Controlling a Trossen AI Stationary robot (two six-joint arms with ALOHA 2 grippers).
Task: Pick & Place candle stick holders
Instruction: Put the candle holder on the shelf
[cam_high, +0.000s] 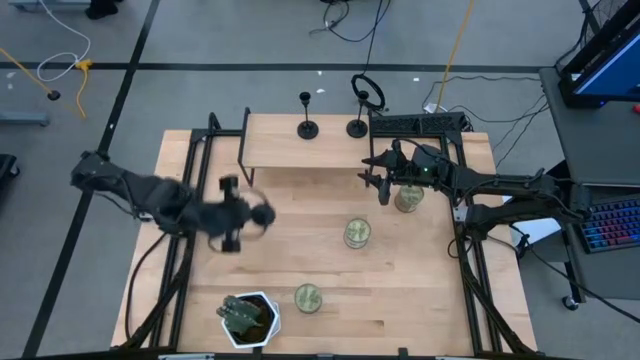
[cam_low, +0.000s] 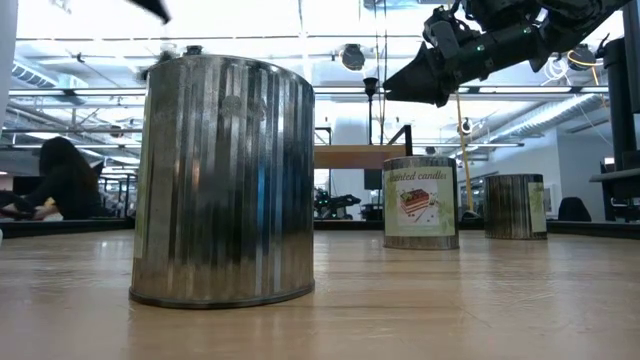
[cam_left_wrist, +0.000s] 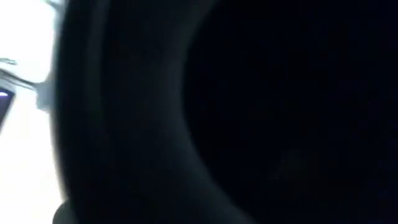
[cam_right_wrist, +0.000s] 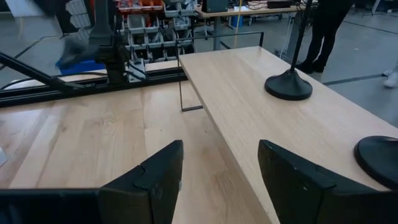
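Two black candle stick holders (cam_high: 308, 128) (cam_high: 357, 127) stand on their disc bases on the raised wooden shelf (cam_high: 280, 150) at the table's far side. In the right wrist view their bases show on the shelf top (cam_right_wrist: 288, 84) (cam_right_wrist: 379, 158). My right gripper (cam_high: 384, 186) (cam_right_wrist: 221, 155) is open and empty, hovering just in front of the shelf's near edge, toward its right end. My left gripper (cam_high: 245, 214) is blurred over the table's left middle. A dark round shape fills its wrist view (cam_left_wrist: 249, 112), and I cannot tell what it is.
Three pale ribbed tins stand on the table (cam_high: 357, 232) (cam_high: 307, 297) (cam_high: 408, 197), the last under my right arm. A white pot with a green plant (cam_high: 248, 318) stands at the near edge. A person sits beyond the table (cam_low: 60, 180).
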